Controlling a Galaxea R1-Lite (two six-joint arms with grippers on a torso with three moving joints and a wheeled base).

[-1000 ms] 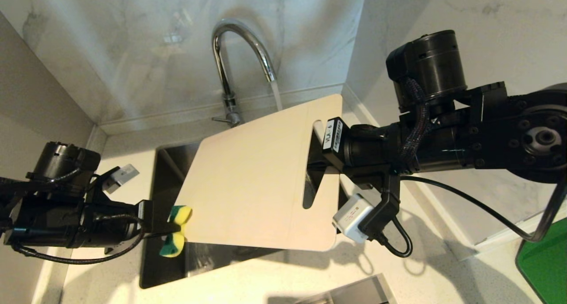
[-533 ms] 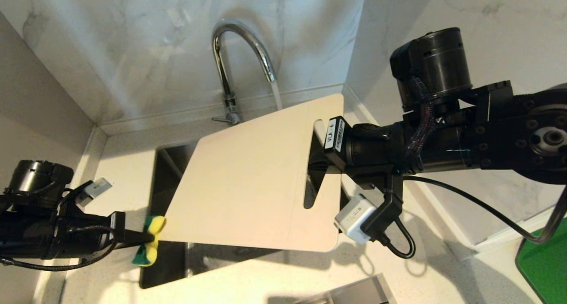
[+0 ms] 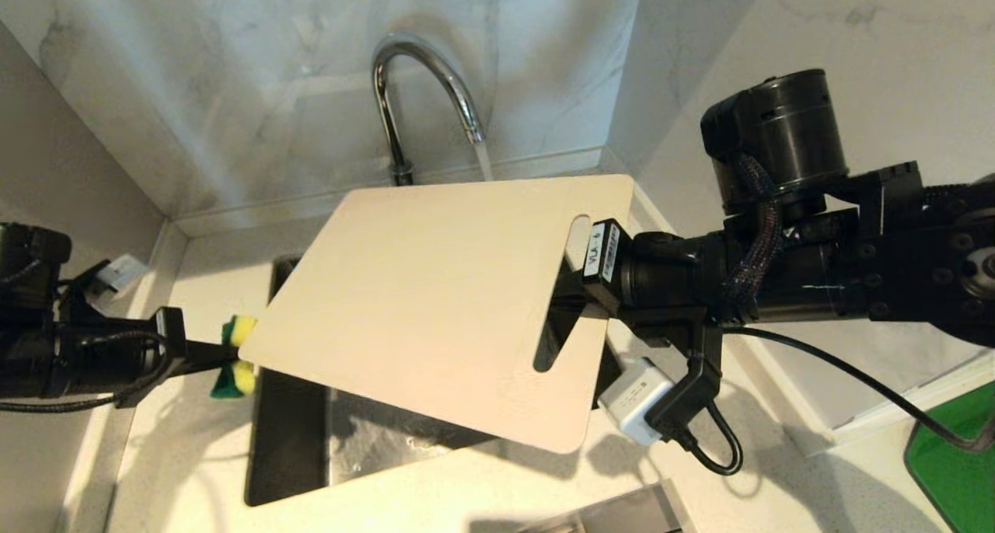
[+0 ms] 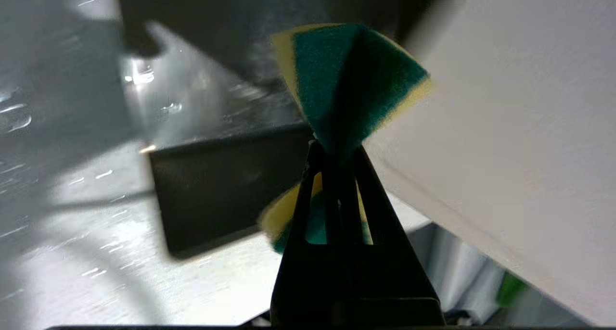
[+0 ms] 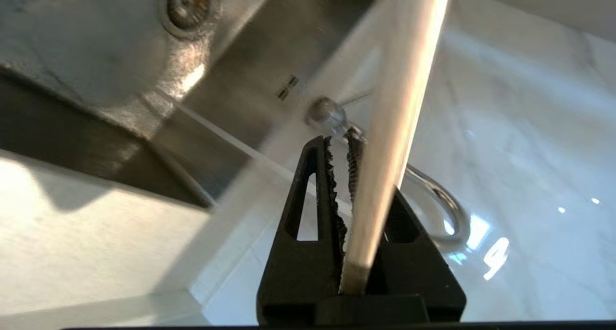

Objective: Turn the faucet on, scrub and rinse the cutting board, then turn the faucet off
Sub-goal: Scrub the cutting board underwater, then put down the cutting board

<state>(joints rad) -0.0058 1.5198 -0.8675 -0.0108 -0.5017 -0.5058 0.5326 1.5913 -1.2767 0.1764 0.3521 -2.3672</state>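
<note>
The cream cutting board (image 3: 435, 300) hangs tilted over the sink (image 3: 288, 455). My right gripper (image 3: 571, 284) is shut on its short edge beside the slot handle. In the right wrist view the board's edge (image 5: 399, 104) runs between the fingers of the right gripper (image 5: 339, 145). The chrome faucet (image 3: 424, 90) arches behind the board with water running from its spout; the board hides its base and lever. My left gripper (image 3: 229, 354) is shut on a yellow-green sponge (image 3: 239, 329) at the board's left corner. In the left wrist view the pinched sponge (image 4: 346, 80) sits against the board (image 4: 505, 152).
Marble walls close in behind and on the right. A bright green flat object (image 3: 956, 463) lies on the counter at the lower right. A metal edge (image 3: 614, 513) shows at the bottom. The sink's drain (image 5: 187, 5) shows in the right wrist view.
My left gripper has drawn the sponge leftward along the board to its left corner. The board has swung left and up, now covering the faucet's base and lever.
</note>
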